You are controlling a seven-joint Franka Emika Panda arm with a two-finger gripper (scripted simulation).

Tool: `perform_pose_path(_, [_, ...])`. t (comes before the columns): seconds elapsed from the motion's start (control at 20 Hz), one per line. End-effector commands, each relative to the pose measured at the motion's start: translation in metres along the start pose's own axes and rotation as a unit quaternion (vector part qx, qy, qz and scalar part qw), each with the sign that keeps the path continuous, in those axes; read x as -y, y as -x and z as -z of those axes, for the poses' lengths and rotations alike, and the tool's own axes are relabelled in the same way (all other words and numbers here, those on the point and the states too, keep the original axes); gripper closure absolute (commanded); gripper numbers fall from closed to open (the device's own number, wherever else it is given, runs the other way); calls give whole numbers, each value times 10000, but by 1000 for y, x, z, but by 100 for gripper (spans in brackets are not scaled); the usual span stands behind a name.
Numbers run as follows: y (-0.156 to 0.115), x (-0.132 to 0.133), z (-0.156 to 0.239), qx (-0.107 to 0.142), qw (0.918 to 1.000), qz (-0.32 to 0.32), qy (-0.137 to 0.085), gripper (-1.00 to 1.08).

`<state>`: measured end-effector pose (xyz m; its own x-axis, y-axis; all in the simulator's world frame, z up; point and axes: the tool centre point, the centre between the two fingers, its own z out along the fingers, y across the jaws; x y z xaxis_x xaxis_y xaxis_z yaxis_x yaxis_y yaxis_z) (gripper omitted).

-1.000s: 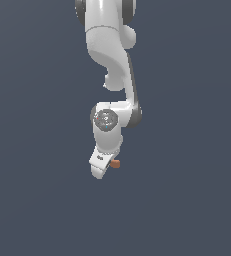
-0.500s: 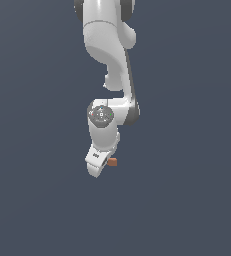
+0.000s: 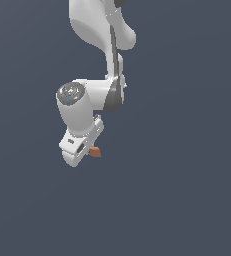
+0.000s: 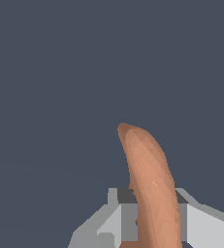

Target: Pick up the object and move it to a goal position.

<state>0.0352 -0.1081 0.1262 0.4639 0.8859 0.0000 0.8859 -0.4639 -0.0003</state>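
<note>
Fingers [image 3: 87,150] first, in the exterior view: we see them low on the white arm [image 3: 94,40], with the orange-brown object [image 3: 95,151] poking out at their 3 o'clock side, touching them. Only a short stub shows, so we cannot read the grip from here, and no goal marker is visible against the plain grey ground.

Turning to the wrist view, we find the 2 fingers [image 4: 152,227] clamped on the object [image 4: 150,179] from either side. Its long axis runs away from the palm toward 12 o'clock, curving slightly to 11 at the tip. We judge the grasp secure enough for the carry.
</note>
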Motion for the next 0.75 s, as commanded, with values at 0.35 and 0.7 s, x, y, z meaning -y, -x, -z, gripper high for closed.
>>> perform_pose_path(0.35, [69, -21, 67, -5, 10000, 1, 0, 108])
perform_pose_path(0.7, [83, -27, 81, -3, 10000, 0, 1, 108])
